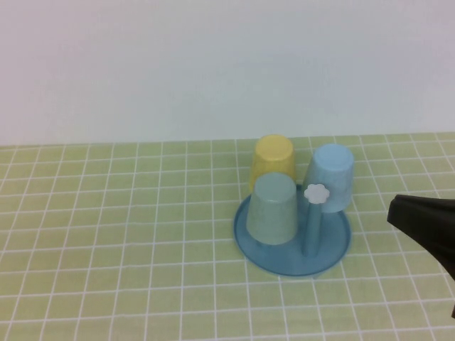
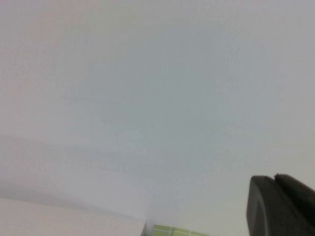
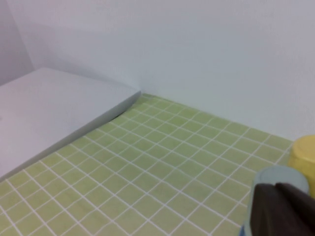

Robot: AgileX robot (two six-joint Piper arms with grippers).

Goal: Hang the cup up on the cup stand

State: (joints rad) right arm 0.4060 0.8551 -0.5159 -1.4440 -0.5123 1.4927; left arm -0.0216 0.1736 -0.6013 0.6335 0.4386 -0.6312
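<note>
The cup (image 1: 274, 208), pale sage green, sits upside down on the front left of the blue cup stand (image 1: 334, 252), apart from both grippers. One bare peg with a white flower cap (image 1: 316, 192) stands to its right. My right gripper (image 1: 395, 211) is at the right edge, just right of the stand, shut and empty. In the right wrist view the right gripper (image 3: 275, 186) shows its fingers together in front of the pale sage green cup (image 3: 280, 177). My left gripper (image 2: 274, 178) is shut and empty in the left wrist view, facing a blank wall. It is out of the high view.
A yellow cup (image 1: 273, 162) and a light blue cup (image 1: 332, 176) sit upside down on the stand's back pegs. The yellow cup (image 3: 304, 155) also shows in the right wrist view. The table is a green tiled mat (image 1: 114, 241), with a white wall behind it.
</note>
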